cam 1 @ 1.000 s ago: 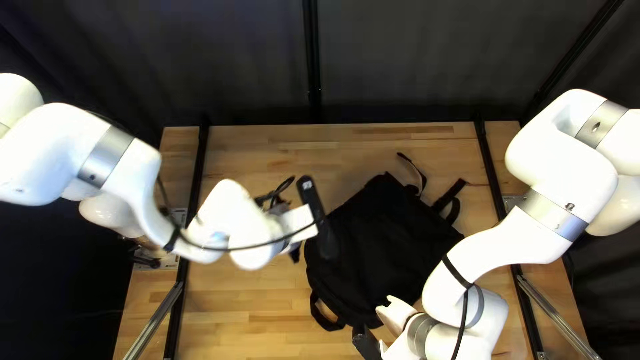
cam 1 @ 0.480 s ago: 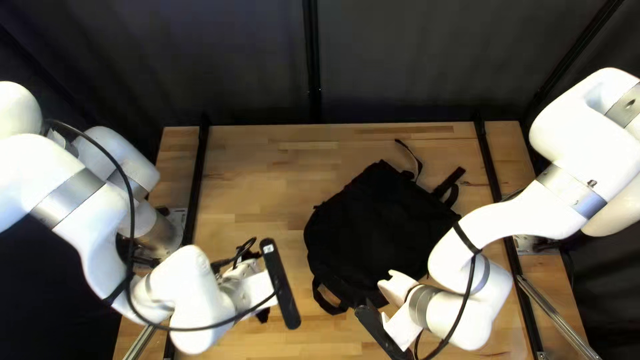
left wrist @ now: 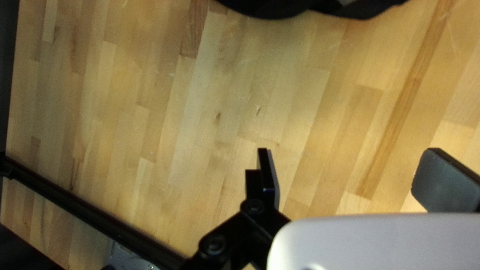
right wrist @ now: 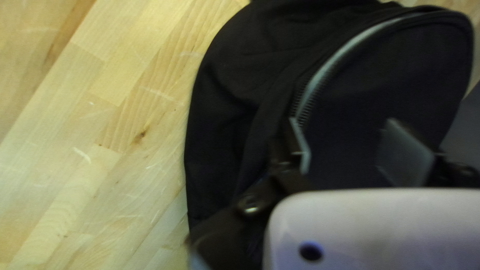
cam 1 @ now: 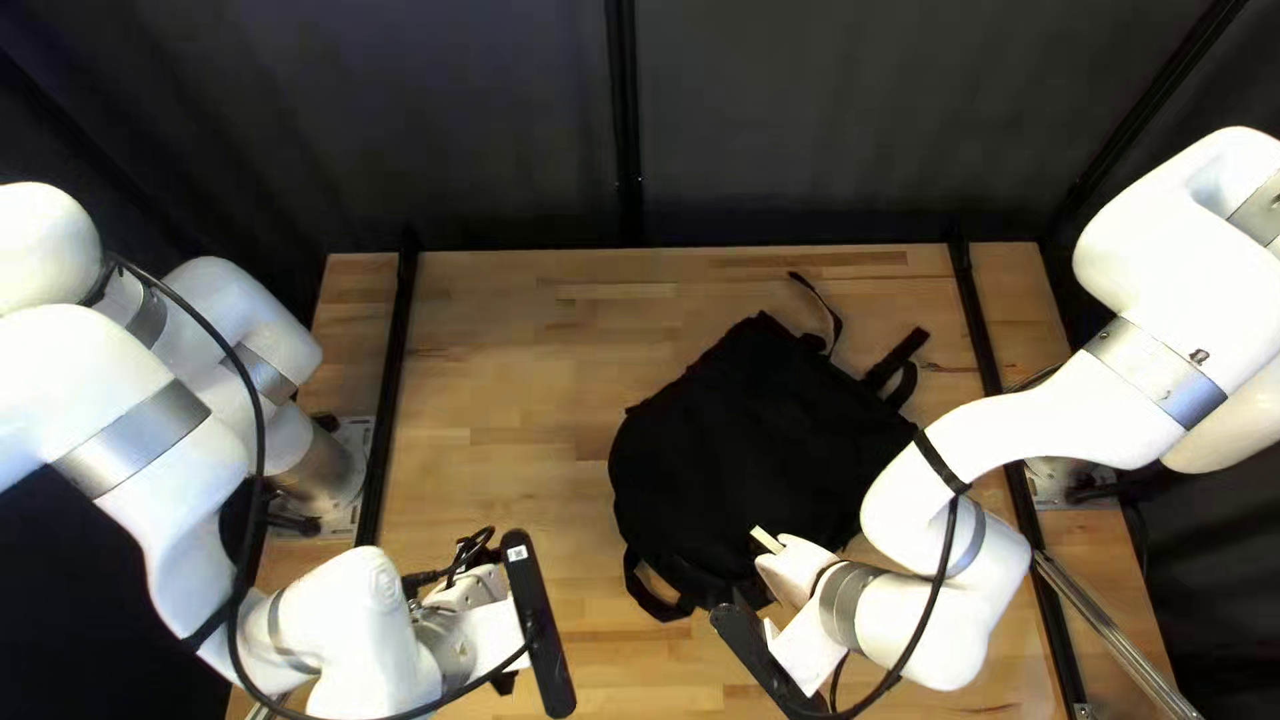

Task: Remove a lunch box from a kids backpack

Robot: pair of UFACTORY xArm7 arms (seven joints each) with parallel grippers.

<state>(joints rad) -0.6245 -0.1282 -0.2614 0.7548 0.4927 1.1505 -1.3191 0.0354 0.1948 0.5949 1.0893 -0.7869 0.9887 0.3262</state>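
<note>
Lying flat, a black backpack [cam 1: 760,454]

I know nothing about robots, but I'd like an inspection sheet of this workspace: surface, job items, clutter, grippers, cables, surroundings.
Surface: wooden table, with light scuffs and knots.
Backpack: black, lying on the table, a zip visible.
Lunch box: nothing seen.
Clutter: nothing seen.
Left gripper: open, holding nothing, off to one side of the backpack.
Right gripper: open, at the backpack; whether it touches cannot be told.
Cables: a black cable on my left arm, another on my right arm.
Surroundings: dark curtain behind the table.
</note>
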